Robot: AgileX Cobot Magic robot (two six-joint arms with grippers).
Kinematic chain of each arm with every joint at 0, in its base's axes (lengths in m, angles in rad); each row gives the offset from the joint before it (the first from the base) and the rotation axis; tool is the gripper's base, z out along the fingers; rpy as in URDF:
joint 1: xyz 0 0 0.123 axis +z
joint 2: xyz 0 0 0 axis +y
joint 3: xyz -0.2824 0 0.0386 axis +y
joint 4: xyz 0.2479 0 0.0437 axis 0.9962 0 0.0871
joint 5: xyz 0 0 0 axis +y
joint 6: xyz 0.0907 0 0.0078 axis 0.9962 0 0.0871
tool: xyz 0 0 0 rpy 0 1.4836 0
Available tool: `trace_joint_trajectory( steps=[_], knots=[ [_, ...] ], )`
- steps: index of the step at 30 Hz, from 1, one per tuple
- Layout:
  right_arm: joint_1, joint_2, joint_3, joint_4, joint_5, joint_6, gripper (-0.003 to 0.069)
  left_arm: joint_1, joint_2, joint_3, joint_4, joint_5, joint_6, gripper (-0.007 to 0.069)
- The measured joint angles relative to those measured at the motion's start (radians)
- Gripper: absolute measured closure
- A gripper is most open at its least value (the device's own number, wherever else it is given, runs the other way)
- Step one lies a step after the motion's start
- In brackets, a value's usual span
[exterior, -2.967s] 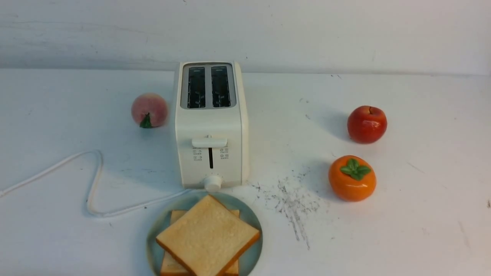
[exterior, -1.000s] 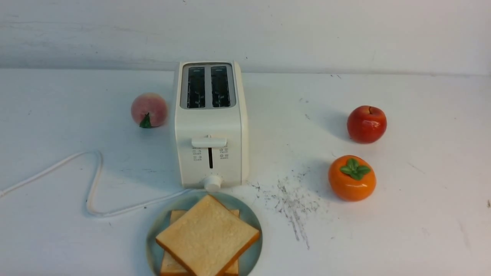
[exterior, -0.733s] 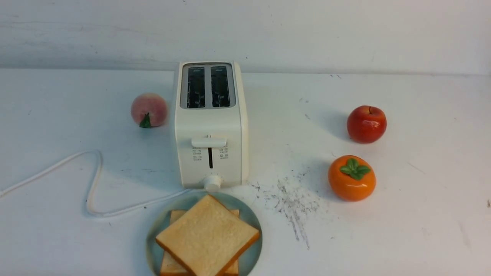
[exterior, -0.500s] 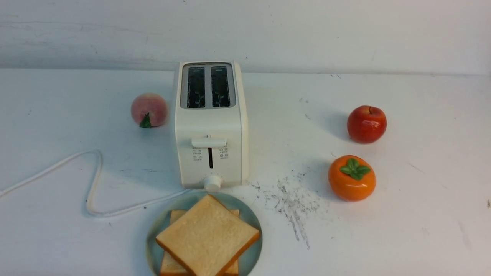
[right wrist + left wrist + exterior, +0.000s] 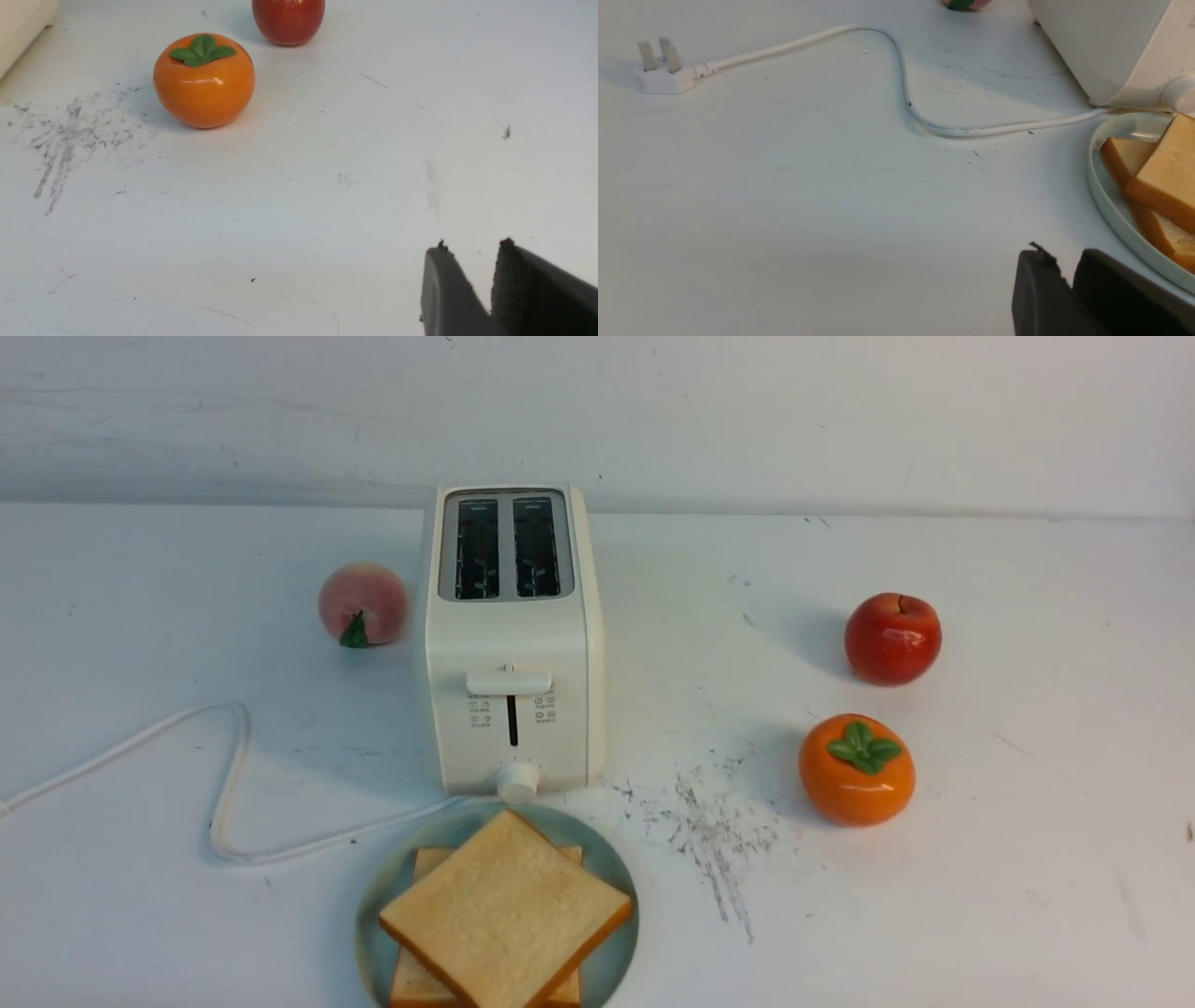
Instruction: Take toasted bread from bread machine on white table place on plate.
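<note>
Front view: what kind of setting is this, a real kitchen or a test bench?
Most likely a staged test bench, not a kitchen: a scuffed white table against a bare wall, an unplugged toaster with its plug lying loose, and glossy, seemingly fake fruit such as the persimmon.

- Bread machine (image 5: 512,644): upright at table centre, both top slots unblocked from above; tallest obstacle present.
- Plate (image 5: 611,873): just in front of the bread machine, nearly touching its knob; two stacked slices of toasted bread (image 5: 504,910) cover most of it, so no passage between plate and machine.
- Cord (image 5: 229,775): loops flat across the left half of the white table (image 5: 1027,803), ending in a plug (image 5: 661,74); low snag line.
- Peach (image 5: 363,604): just left of the machine, narrow gap between.
- Apple (image 5: 892,638) and persimmon (image 5: 856,769): near each other, well right; wide bare lane between them and the machine.
- Near right of table: open, scuffed only.
</note>
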Motion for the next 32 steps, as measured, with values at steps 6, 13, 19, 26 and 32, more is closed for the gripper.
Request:
trace_joint_trajectory(
  steps=[6, 13, 19, 26, 32],
  knots=[
    [0.0, 0.0, 0.0, 0.001, 0.0, -0.001, 0.048, 0.0, 0.0, 0.001, 0.0, 0.0, 0.0, 0.0513],
    [0.0, 0.0, 0.0, 0.001, 0.0, -0.001, 0.047, 0.0, 0.0, 0.001, 0.0, 0.0, 0.0, 0.0507],
    [0.0, 0.0, 0.0, 0.001, 0.0, -0.002, 0.047, 0.0, 0.0, 0.001, 0.0, 0.0, 0.0, 0.0501],
    [0.0, 0.0, 0.0, 0.001, 0.0, -0.003, 0.0461, 0.0, 0.0, 0.001, 0.0, 0.0, 0.0, 0.0495],
    [0.0, 0.0, 0.0, 0.001, 0.0, -0.003, 0.0457, 0.0, 0.0, 0.001, 0.0, 0.0, 0.0, 0.0488]
  ],
)
